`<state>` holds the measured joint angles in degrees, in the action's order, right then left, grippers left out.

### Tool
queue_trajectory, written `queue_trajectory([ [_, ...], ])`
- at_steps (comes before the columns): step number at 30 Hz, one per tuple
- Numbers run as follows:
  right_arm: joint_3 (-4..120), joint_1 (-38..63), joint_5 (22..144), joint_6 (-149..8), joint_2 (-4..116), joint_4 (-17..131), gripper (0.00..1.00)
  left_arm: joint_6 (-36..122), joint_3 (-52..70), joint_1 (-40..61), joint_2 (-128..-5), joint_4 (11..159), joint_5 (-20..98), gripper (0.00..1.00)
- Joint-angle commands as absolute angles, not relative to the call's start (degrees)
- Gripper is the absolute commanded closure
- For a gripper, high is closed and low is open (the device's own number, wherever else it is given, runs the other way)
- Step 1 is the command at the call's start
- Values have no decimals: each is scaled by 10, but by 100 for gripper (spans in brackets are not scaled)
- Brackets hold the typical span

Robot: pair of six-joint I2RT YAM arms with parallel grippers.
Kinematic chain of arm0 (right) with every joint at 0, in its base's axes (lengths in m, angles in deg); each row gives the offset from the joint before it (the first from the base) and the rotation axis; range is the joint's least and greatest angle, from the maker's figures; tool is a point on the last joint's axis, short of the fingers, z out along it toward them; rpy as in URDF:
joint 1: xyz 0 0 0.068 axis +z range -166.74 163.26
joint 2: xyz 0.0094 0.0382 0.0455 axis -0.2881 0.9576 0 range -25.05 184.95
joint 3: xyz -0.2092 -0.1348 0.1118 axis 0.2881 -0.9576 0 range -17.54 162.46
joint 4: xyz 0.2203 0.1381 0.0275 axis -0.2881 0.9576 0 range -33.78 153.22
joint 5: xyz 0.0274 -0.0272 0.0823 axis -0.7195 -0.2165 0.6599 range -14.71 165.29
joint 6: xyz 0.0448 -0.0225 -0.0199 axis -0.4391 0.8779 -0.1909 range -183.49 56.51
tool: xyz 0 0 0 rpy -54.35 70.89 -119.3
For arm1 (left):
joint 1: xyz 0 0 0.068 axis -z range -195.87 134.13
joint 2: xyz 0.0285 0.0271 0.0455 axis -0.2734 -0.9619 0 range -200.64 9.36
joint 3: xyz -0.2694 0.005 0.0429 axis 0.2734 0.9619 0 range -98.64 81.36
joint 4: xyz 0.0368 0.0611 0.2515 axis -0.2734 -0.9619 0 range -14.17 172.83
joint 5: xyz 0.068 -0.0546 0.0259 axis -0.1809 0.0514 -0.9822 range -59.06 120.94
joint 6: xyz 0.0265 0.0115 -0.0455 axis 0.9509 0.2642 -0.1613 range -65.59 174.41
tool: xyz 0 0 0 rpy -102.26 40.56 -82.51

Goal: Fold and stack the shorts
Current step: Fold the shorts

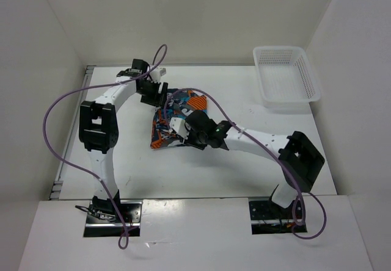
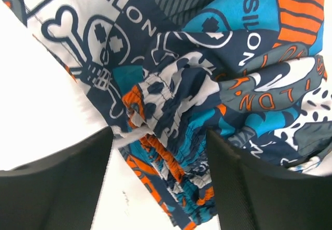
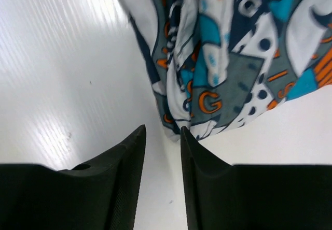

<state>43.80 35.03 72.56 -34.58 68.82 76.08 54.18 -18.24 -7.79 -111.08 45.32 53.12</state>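
The shorts (image 1: 183,107) lie crumpled at the table's middle, in a blue, teal, orange and white print with skull motifs. My left gripper (image 1: 157,97) is at their far left edge. In the left wrist view it (image 2: 160,134) is wide open, with the gathered waistband of the shorts (image 2: 207,59) bunched between the fingers. My right gripper (image 1: 178,130) is at the shorts' near edge. In the right wrist view it (image 3: 162,129) is open by a narrow gap with bare table in it. A fold of the shorts (image 3: 233,48) lies below the tip of the right finger (image 3: 192,147).
A white plastic mesh basket (image 1: 263,82) stands at the far right of the table. White walls close in the table on the left, back and right. Purple cables loop over both arms.
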Motion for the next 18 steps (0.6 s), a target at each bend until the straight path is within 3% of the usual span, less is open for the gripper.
queue_trajectory([
  [1, 495, 356, 760, -386, 617, 756, 60, 544, -173, -81, -1054, 450, 527, 19],
  [7, 466, 289, 797, -489, 563, 705, 60, 544, -95, -81, -945, 414, 541, 16],
  [12, 494, 188, 805, -578, 637, 654, 60, 544, -31, -55, -983, 404, 547, 16],
  [16, 586, 123, 831, -641, 738, 629, 58, 544, -26, -55, -1010, 437, 547, 12],
  [18, 611, 102, 840, -657, 767, 615, 50, 544, -26, -55, -1010, 456, 571, 12],
])
